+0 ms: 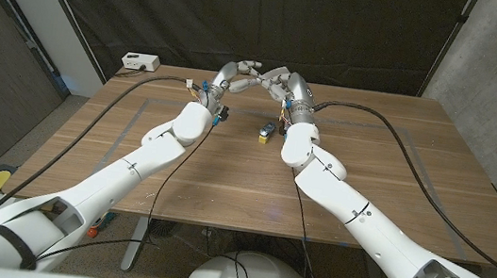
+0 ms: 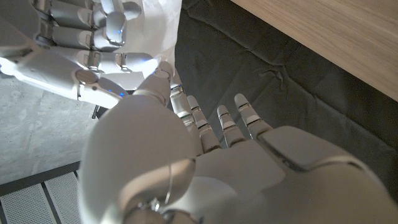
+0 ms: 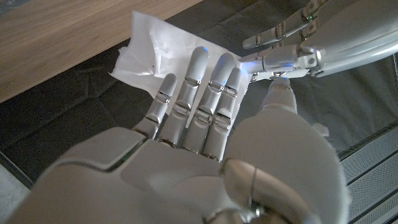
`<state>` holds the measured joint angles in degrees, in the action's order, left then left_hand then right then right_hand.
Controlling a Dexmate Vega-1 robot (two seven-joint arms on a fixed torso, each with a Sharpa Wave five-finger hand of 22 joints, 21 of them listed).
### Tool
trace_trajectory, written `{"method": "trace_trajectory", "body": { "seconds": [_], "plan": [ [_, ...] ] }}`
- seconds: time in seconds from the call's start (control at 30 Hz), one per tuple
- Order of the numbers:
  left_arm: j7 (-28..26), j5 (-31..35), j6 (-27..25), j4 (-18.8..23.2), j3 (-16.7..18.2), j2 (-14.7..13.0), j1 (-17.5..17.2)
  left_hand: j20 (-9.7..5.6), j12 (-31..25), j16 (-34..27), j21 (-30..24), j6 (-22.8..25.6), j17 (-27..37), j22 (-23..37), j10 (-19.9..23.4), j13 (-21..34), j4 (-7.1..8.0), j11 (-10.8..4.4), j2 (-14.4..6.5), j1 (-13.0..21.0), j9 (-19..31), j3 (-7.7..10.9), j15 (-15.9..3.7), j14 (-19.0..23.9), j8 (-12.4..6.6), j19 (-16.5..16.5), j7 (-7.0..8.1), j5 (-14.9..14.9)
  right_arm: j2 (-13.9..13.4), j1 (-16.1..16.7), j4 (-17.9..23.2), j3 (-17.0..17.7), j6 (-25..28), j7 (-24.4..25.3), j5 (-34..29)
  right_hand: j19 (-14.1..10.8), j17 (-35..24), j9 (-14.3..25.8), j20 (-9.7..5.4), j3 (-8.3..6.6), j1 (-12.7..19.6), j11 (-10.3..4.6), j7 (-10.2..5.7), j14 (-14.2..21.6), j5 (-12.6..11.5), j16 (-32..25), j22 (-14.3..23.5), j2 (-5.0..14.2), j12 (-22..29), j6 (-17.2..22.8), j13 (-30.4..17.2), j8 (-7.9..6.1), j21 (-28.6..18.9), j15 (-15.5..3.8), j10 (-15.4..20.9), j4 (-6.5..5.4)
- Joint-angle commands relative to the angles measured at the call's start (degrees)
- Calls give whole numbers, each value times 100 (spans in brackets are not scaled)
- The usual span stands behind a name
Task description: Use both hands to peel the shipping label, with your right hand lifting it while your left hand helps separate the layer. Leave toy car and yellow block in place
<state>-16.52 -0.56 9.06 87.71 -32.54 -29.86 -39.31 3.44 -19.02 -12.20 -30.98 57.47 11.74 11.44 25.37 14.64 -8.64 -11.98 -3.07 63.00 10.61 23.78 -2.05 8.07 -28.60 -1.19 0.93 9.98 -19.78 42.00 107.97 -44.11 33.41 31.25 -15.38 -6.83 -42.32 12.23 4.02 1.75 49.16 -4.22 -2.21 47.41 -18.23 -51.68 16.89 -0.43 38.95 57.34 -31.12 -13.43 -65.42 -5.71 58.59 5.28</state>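
pinching the shipping label (image 3: 155,59) (white sheet) above the table's (image 1: 225,174) far edge, both hands' fingers (image 3: 196,74) on it

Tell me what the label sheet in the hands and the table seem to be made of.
Shipping label: looks like thin white paper with a slightly glossy face, perhaps a coated liner; it creases and curls at its edges where the right hand and left hand hold it. Table: wood or wood veneer, matte, with visible brown grain running along its length.
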Motion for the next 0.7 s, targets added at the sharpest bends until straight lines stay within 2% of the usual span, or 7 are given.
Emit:
{"method": "trace_trajectory", "body": {
  "seconds": [0.03, 0.13, 0.27, 0.4, 0.6, 0.7],
  "plan": [
    [-7, 259, 65, -55, -49, -13, 65, -13, 2, 5, -30, 916, 11, 17, 42, -7, 23, -17, 52, 24, 18, 33, -395, -11, 18, 14, -424, 21, 147, -96, -184, -129, 163, 338, -258, -38, -97, 90, 131, 42, 77, -18, 13, 155, -59, -161, 68, -29, 179, 175, -143, -88, -135, -594, 152, 60],
    [17, 300, 107, -92, -72, -4, 100, -16, 5, 6, -30, 927, 11, 16, 44, -7, 24, -17, 55, 26, 16, 33, -395, -14, 30, 18, -419, 23, 200, -142, -275, -204, 262, 462, -410, -103, -162, 166, 156, 53, 171, -35, 8, 341, -79, -319, 131, -45, 381, 354, -310, -176, -274, -606, 256, 105],
    [38, 362, 141, -112, -100, 1, 134, -15, 10, 8, -33, 936, 13, 15, 45, -8, 28, -17, 56, 25, 14, 33, -396, -25, 49, 18, -414, 25, 282, -188, -433, -283, 338, 652, -589, -221, -225, 251, 182, 104, 180, -54, 22, 495, -78, -470, 107, -86, 622, 581, -512, -286, -381, -618, 406, 107],
    [71, 415, 179, -136, -129, 5, 170, -23, 14, 12, -35, 950, 12, 15, 48, -9, 28, -19, 65, 27, 12, 31, -398, -34, 63, 19, -412, 27, 330, -227, -552, -310, 331, 733, -662, -304, -233, 294, 180, 193, 117, -54, 29, 592, -64, -542, 94, -204, 742, 660, -618, -327, -443, -616, 471, 94],
    [119, 481, 250, -176, -164, 8, 212, -24, 23, 16, -36, 958, 12, 14, 40, -9, 25, -19, 77, 31, 10, 30, -395, -48, 85, 23, -409, 28, 405, -303, -744, -402, 402, 891, -867, -290, -238, 334, 179, 234, 97, -52, 27, 626, -70, -583, 84, -236, 782, 712, -620, -356, -474, -622, 506, 83],
    [135, 477, 295, -198, -165, 21, 219, -40, 27, 17, -38, 966, 12, 13, 38, -10, 26, -19, 78, 34, 9, 31, -405, -51, 96, 22, -392, 29, 438, -322, -847, -424, 354, 985, -929, -325, -210, 379, 186, 250, 114, -61, 12, 767, -85, -646, 77, -218, 839, 834, -590, -414, -529, -639, 633, 76]
  ]
}}
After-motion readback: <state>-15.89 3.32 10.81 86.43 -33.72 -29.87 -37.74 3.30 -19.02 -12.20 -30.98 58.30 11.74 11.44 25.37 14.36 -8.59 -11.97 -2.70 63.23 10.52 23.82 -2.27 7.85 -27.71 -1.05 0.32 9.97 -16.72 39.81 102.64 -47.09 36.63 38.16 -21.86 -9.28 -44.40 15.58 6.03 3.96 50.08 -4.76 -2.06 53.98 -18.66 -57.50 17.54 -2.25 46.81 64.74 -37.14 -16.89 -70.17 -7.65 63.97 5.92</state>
